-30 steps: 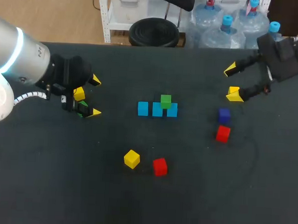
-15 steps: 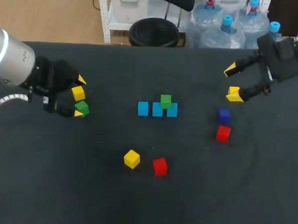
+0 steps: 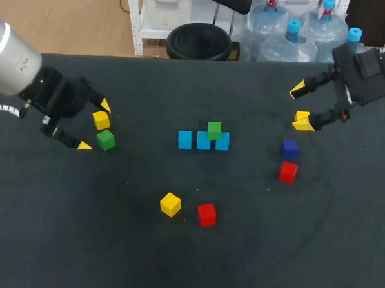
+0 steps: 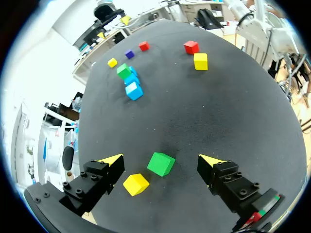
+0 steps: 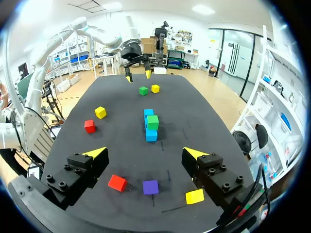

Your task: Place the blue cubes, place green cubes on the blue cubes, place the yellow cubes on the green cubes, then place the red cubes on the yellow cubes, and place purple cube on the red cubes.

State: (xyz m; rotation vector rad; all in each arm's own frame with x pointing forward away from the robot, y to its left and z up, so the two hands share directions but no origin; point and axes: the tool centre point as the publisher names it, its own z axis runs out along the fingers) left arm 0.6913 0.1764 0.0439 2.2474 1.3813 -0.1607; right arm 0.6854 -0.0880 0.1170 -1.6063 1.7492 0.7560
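1. Two cubes lie near the left edge of the counter [image 3: 271, 251]: the left yellow cube [image 3: 101, 120] and, just beside it toward the near edge, the loose green cube [image 3: 105, 139].
2. Over this pair hangs the left tool [image 3: 94, 126], fingers spread wide and holding nothing. In the left wrist view the loose green cube sits about midway between the two tips and seems to touch neither. The left yellow cube lies off toward one finger.
3. The coming grasp, I judge, turns on that relation: the green cube lies under the gap, so the tool mostly needs to descend and close. A cube has no long axis, but this one looks slightly turned against the fingers' line. The yellow neighbour could get nudged.
4. At the counter's middle, well to the right of that tool, three blue cubes [image 3: 203, 141] stand in a row. The stacked green cube [image 3: 214, 129] rests on the middle and right ones. The left arm is the nearer one to the loose green cube.
5. Toward the near edge lie the front yellow cube [image 3: 170, 204] and front red cube [image 3: 206, 214], close but apart.
6. Nearer the right edge are the purple cube [image 3: 290, 148], the right red cube [image 3: 288, 171] just beside it, and the right yellow cube [image 3: 302, 116]. The right tool [image 3: 300, 107] is wide open and empty, one tip well above that yellow cube.
7. No writing can be read on any cube.
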